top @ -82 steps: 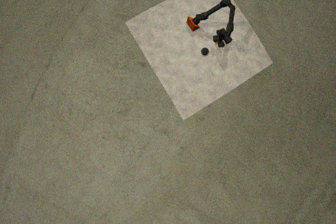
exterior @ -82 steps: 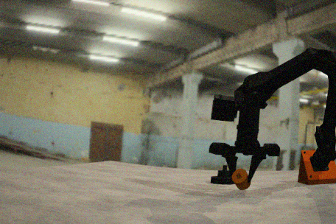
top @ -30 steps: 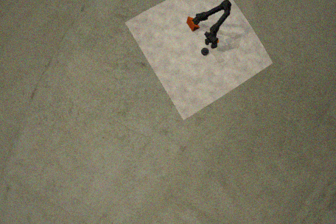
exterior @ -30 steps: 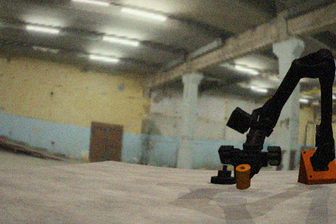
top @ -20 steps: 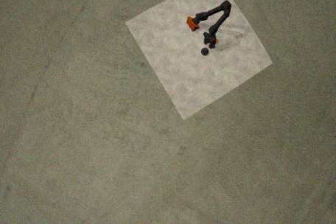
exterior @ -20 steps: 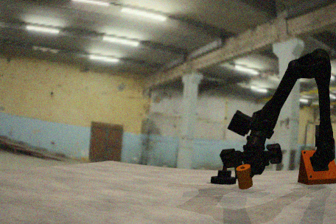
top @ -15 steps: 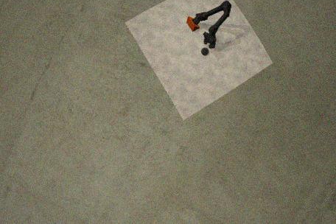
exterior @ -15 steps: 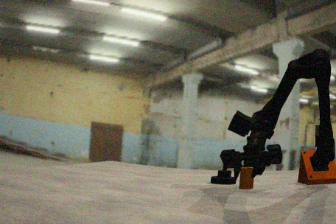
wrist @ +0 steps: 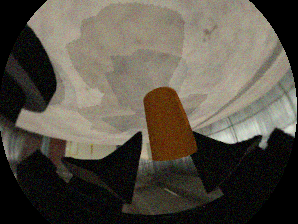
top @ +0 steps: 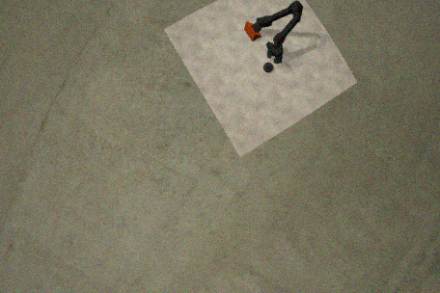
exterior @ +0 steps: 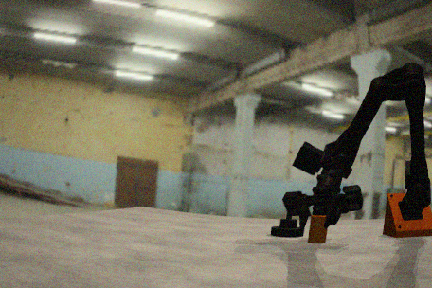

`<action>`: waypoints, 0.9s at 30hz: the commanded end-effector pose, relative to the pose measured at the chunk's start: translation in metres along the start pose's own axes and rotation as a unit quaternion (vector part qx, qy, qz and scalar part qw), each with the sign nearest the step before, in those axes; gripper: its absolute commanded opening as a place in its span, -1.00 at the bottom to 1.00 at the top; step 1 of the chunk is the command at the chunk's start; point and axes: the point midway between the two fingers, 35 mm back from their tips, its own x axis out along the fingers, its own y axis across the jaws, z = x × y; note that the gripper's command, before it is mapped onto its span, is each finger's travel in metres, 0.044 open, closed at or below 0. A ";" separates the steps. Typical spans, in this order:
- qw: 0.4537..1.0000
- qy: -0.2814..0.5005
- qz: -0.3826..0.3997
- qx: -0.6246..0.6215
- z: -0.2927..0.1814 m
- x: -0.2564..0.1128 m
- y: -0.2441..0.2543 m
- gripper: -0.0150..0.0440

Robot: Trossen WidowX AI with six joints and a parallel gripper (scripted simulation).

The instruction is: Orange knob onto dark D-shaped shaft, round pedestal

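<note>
The orange knob (exterior: 317, 230) (wrist: 169, 125) stands about upright, low at the mat, a short way beside the pedestal in the exterior view. It looks tilted in the wrist view and cannot be made out in the top view. My gripper (exterior: 317, 224) (wrist: 162, 132) is open around it: a gap shows at the left finger, while the right finger is against or very near the knob. The dark round pedestal (top: 268, 67) (exterior: 286, 232) (wrist: 40, 65) is apart from the knob, cut off at the wrist view's left edge. Its shaft (exterior: 287, 223) is bare; its flat side is not visible.
The arm's orange base block (top: 250, 32) (exterior: 412, 227) stands on the pale mat (top: 232, 103) (exterior: 142, 248), well away from the pedestal. The arm (top: 289, 23) (exterior: 362, 125) arches from it down to the knob. Arm shadows lie on the mat.
</note>
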 end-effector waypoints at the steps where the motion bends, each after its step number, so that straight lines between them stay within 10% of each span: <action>1: 1.000 0.000 0.000 -0.004 -0.001 0.000 0.000 0.39; 6: 1.000 0.000 0.000 -0.004 -0.001 0.000 0.000 0.39; 13: 1.000 0.000 0.000 -0.004 -0.001 0.000 0.000 1.00; 27: 0.999 -0.015 0.037 -0.008 -0.004 -0.018 0.010 1.00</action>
